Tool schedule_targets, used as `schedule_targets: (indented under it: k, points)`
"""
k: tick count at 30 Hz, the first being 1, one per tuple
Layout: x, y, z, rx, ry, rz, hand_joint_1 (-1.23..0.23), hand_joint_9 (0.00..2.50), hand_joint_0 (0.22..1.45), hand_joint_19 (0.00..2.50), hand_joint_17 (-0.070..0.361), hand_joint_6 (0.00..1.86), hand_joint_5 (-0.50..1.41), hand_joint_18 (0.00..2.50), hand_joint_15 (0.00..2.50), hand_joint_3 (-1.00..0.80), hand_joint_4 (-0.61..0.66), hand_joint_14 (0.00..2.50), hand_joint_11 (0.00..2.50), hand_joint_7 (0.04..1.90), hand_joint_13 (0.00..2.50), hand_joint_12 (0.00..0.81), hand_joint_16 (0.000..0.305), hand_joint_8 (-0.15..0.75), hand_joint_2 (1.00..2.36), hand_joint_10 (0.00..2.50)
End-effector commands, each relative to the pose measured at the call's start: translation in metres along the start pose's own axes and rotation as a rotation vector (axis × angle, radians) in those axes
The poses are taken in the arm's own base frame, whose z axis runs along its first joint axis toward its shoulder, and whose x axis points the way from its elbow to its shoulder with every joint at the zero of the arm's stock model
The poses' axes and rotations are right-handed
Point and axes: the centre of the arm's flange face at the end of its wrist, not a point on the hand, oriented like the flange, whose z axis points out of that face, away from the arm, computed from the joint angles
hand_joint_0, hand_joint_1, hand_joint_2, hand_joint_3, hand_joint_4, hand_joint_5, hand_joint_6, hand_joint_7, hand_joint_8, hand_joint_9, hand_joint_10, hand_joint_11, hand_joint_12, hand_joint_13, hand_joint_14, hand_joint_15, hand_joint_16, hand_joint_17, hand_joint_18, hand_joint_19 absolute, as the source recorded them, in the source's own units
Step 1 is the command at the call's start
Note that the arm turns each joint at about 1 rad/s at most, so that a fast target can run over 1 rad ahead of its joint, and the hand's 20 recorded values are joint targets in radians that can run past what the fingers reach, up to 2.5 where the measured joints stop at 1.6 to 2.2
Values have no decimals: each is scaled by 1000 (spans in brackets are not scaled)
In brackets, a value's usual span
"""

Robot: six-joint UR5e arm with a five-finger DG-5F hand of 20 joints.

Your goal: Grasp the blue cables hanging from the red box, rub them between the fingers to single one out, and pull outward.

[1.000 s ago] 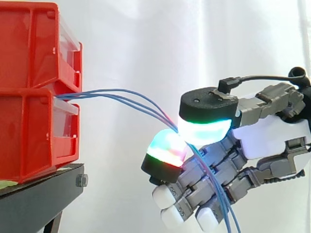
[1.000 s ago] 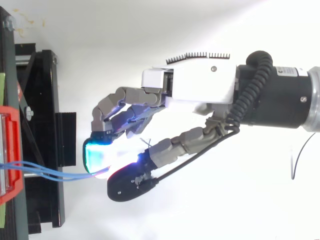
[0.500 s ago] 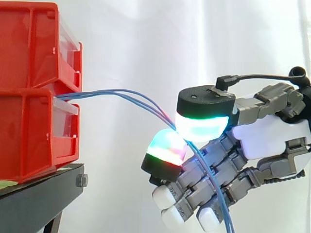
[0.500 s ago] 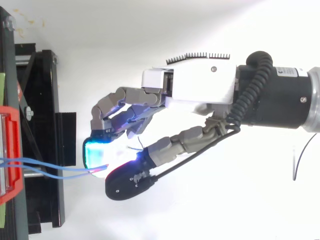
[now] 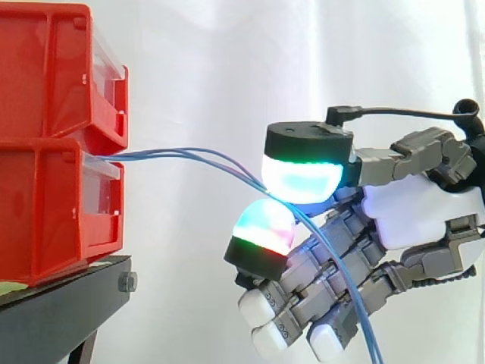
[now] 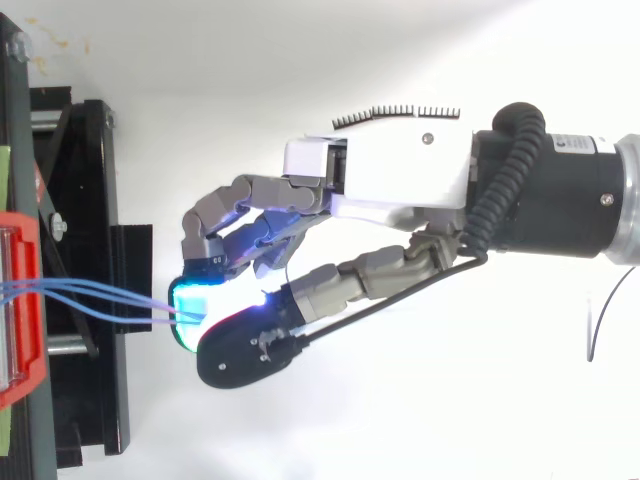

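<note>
The blue cables (image 5: 151,155) run off the side view's bottom edge.

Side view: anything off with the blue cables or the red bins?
Nothing stands out. The blue cables come out between the upper red bin and the lower red bin, arc into the robot hand, which pinches them between two glowing pads, and hang loose below it. Both bins sit stacked on the black stand.
</note>
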Motion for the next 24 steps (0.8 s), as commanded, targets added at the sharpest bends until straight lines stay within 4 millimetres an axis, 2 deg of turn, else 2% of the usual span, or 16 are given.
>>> schedule_targets:
  k: [1,5,7,11,17,24]
  points:
    - [0,1,0,-1,0,0,-423,839,585,532,100,680,-67,578,209,-459,290,7,345,1181,600,338,44,240,1003,7]
    - [0,0,0,2,1,0,-423,844,583,531,100,676,-66,580,215,-455,285,9,349,1189,602,336,44,245,1003,7]
    - [0,0,0,2,1,0,-512,844,592,522,99,676,-69,582,213,-407,260,7,351,1206,603,336,44,247,1007,8]
    - [0,1,0,-2,3,0,-592,840,589,518,101,681,-75,601,212,-342,247,7,365,1189,610,340,45,251,1010,8]
    - [0,1,0,0,3,2,-770,807,580,486,116,766,-132,640,211,-225,236,7,401,1026,616,371,51,277,1011,7]
    - [-1,-1,-1,10,5,1,-833,771,630,454,119,821,-166,657,200,-94,193,8,424,934,610,377,53,277,1009,7]
